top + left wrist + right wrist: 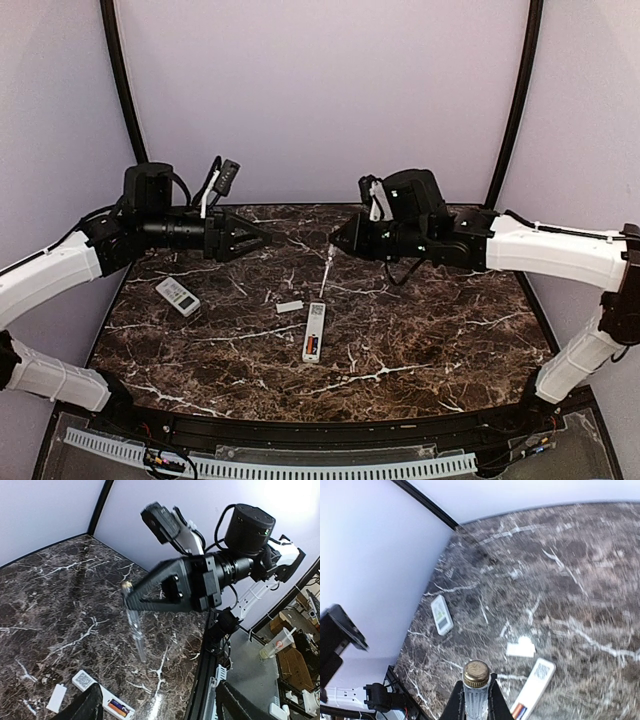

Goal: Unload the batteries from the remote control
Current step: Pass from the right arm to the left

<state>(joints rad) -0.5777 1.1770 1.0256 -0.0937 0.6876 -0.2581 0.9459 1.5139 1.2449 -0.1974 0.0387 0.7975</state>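
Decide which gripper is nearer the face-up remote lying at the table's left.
Left. The left gripper hangs open in the air just right of the face-up remote; the right gripper, shut on a clear stick, is much farther right.

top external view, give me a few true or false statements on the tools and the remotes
1. The right tool is shut on a clear plastic rod with a brass cap. True.
2. The left tool grips the small white rectangular cover plate. False: it is open and empty; the plate lies on the dark marble table.
3. The slim white remote control shows an orange-red battery in its open bay. True.
4. The wider white remote with a screen lies on top of it. False: it lies apart, nearer the left arm.
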